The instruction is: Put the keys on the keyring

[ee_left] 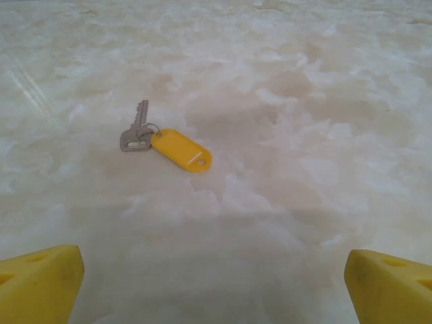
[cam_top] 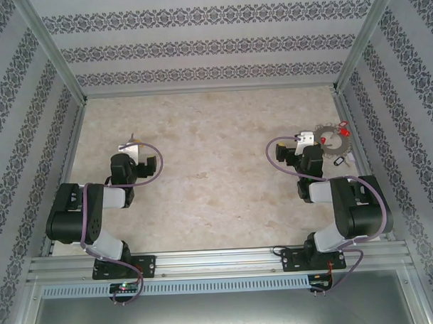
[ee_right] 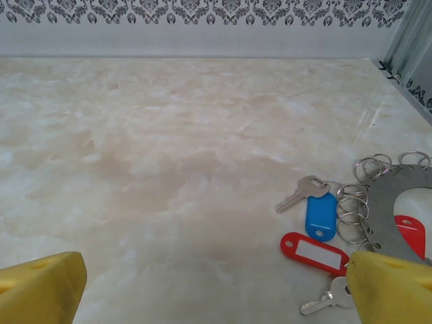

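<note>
A silver key with a yellow tag [ee_left: 181,150] lies flat on the marble table, ahead of my left gripper [ee_left: 216,290] and a little left of its centre line. That gripper is open, its yellow fingertips [ee_left: 40,283] wide apart with nothing between them. From above, the same key [cam_top: 133,145] sits just beyond the left gripper [cam_top: 134,156]. The keyring [ee_right: 398,202], a grey metal plate fringed with small split rings, lies at the right of the right wrist view. My right gripper [ee_right: 216,290] is open and empty, its right fingertip [ee_right: 391,290] next to the ring's edge. From above, the keyring [cam_top: 334,138] lies to the right of the right gripper [cam_top: 301,146].
A blue tag [ee_right: 320,214] with a silver key and a red tag [ee_right: 314,251] with another key hang from the ring's left side. Patterned walls and a metal frame post [ee_right: 412,40] close in the table's edges. Bare marble [cam_top: 216,162] spans the space between the arms.
</note>
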{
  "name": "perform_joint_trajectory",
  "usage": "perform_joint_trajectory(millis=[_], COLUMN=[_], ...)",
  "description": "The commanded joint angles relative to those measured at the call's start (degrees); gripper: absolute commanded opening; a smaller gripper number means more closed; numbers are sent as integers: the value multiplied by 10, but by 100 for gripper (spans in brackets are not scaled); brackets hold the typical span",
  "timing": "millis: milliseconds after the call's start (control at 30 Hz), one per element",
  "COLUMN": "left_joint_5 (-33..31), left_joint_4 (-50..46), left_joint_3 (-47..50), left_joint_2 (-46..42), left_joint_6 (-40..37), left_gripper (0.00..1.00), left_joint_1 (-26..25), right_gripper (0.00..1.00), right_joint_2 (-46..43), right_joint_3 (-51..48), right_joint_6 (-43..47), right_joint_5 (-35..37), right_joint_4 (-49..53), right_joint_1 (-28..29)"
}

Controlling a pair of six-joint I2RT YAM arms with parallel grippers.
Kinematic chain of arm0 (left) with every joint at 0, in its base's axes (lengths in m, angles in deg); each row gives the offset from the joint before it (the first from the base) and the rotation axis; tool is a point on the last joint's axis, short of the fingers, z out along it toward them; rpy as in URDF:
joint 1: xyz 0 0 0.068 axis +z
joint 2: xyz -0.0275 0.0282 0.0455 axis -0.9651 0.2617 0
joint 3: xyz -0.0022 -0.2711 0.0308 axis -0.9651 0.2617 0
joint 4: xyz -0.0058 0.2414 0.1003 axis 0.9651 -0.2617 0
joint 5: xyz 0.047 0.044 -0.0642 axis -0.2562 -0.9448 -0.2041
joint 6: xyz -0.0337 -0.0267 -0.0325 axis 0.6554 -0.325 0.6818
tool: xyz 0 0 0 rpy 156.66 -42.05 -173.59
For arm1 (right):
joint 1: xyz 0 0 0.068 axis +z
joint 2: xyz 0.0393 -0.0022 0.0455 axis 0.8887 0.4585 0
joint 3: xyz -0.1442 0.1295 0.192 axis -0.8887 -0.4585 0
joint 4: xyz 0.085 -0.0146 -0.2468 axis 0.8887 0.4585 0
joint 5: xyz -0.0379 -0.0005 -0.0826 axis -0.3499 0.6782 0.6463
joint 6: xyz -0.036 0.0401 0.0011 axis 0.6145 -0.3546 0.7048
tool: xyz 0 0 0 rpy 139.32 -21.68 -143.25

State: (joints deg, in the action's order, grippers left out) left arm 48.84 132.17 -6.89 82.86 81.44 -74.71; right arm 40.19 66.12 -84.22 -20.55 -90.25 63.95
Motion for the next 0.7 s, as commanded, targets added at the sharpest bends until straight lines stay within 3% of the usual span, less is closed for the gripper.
perform_joint_trajectory(millis=[0, 667], left_joint_5=[7, 7], left_joint_4=[17, 19], left_joint_3=[-11, -12], left_joint_2=[-2, -2], left_joint_6=[11, 11], left_gripper=[99, 99], left_joint_1=[7, 7], right_gripper=[98, 98], right_joint_2=[2, 2], right_joint_3=[10, 11], right_joint_6=[-3, -7], right_joint_5=[-10, -5], right_joint_4=[-8, -5], right_joint_1=[-4, -5])
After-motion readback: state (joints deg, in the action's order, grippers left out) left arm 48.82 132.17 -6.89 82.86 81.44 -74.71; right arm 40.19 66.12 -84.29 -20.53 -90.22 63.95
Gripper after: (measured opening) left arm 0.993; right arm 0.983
